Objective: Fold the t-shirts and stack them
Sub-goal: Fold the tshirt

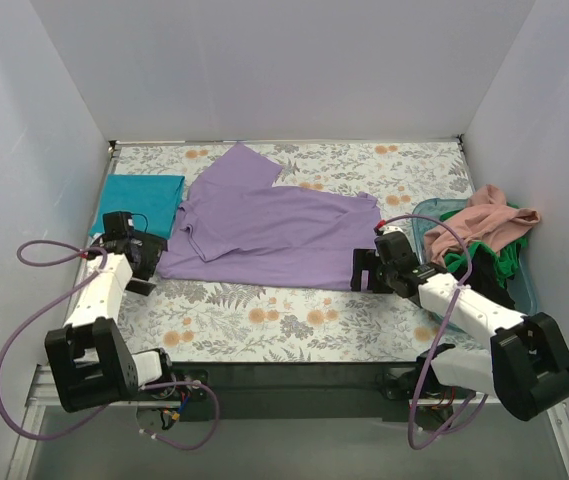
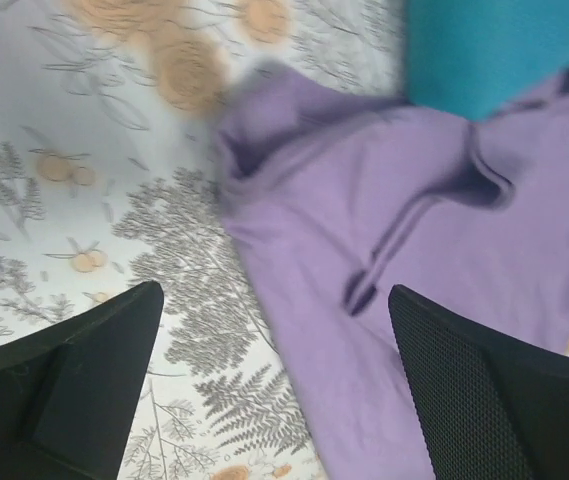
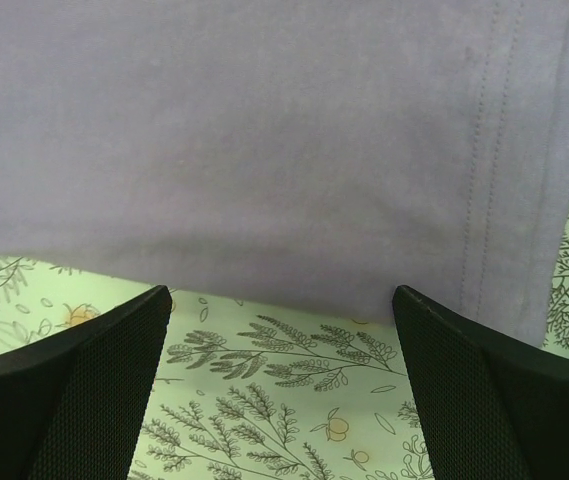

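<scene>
my left gripper (image 1: 142, 265) and right gripper (image 1: 362, 270) both hover with jaws apart, holding nothing, at the near edge of the lavender t-shirt (image 1: 264, 225). it lies flat mid-table, long axis left-right, neck left, hem right. the folded teal t-shirt (image 1: 142, 200) is far left.

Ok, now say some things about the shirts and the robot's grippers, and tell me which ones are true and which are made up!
1. The purple t-shirt lies spread out on the flowery cloth. True.
2. The left gripper is squeezing the purple t-shirt. False: its jaws are wide open and hold nothing.
3. The teal t-shirt is folded and sits at the far left of the cloth. True.
4. The pink t-shirt lies flat on the cloth. False: it is bunched up on top of the blue tub.
5. The right gripper is open, at the purple t-shirt's edge. True.
</scene>
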### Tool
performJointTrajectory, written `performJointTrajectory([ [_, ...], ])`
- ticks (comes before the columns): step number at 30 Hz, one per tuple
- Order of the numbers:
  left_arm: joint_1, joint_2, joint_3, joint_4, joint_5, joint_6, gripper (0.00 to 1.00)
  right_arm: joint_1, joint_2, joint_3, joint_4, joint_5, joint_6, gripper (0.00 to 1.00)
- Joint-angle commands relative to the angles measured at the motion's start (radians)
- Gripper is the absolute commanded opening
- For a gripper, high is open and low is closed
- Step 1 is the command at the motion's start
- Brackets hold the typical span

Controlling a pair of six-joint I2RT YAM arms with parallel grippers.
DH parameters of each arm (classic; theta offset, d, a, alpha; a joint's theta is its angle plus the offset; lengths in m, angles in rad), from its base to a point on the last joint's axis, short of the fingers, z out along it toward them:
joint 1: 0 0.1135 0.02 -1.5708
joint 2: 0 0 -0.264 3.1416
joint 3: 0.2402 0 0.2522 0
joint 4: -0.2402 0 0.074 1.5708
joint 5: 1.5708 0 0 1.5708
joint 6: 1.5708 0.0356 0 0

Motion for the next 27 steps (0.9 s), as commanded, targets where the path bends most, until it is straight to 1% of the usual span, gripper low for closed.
performJointTrajectory([
  [1, -0.061, -0.074, 0.017, 0.077, 0.147, 0.047, 0.97, -0.001, 0.030, 0.013, 0.035, 0.075, 0.027, 0.98],
  [3, -0.127, -0.044, 0.034, 0.102, 0.138, 0.047, 0.98, -0.006, 0.059, 0.006, 0.035, 0.078, 0.037, 0.99],
  [4, -0.197, -0.019, 0.043, 0.125, 0.120, 0.045, 0.98, -0.009, 0.067, 0.006, 0.037, 0.081, 0.044, 0.98],
  [5, -0.243, 0.010, 0.057, 0.133, 0.122, 0.053, 0.98, -0.010, 0.073, 0.003, 0.037, 0.084, 0.047, 0.98],
  [6, -0.274, 0.089, 0.089, 0.133, 0.124, 0.053, 0.98, -0.013, 0.082, -0.002, 0.035, 0.084, 0.050, 0.98],
  [7, -0.282, 0.126, 0.109, 0.130, 0.124, 0.051, 0.98, -0.016, 0.085, -0.006, 0.035, 0.088, 0.053, 0.98],
  [9, -0.288, 0.224, 0.152, 0.124, 0.113, 0.042, 0.93, -0.024, 0.082, -0.020, 0.035, 0.086, 0.055, 0.98],
  [10, -0.290, 0.249, 0.161, 0.125, 0.103, 0.038, 0.90, -0.024, 0.080, -0.026, 0.035, 0.083, 0.057, 0.98],
  [11, -0.290, 0.269, 0.170, 0.131, 0.090, 0.033, 0.83, -0.024, 0.077, -0.028, 0.034, 0.083, 0.055, 0.99],
  [13, -0.293, 0.315, 0.192, 0.156, 0.090, 0.031, 0.76, -0.026, 0.071, -0.033, 0.035, 0.080, 0.053, 0.98],
  [14, -0.293, 0.329, 0.204, 0.158, 0.090, 0.033, 0.69, -0.026, 0.068, -0.034, 0.035, 0.077, 0.049, 0.98],
  [16, -0.296, 0.358, 0.226, 0.161, 0.057, 0.036, 0.65, -0.027, 0.062, -0.040, 0.032, 0.074, 0.047, 0.99],
  [20, -0.299, 0.395, 0.239, 0.174, 0.058, 0.044, 0.51, -0.026, 0.054, -0.049, 0.031, 0.074, 0.044, 0.98],
  [23, -0.304, 0.424, 0.244, 0.176, 0.063, 0.051, 0.46, -0.027, 0.053, -0.053, 0.031, 0.074, 0.044, 0.98],
  [27, -0.305, 0.452, 0.244, 0.176, 0.061, 0.042, 0.43, -0.027, 0.054, -0.049, 0.026, 0.081, 0.041, 0.98],
])
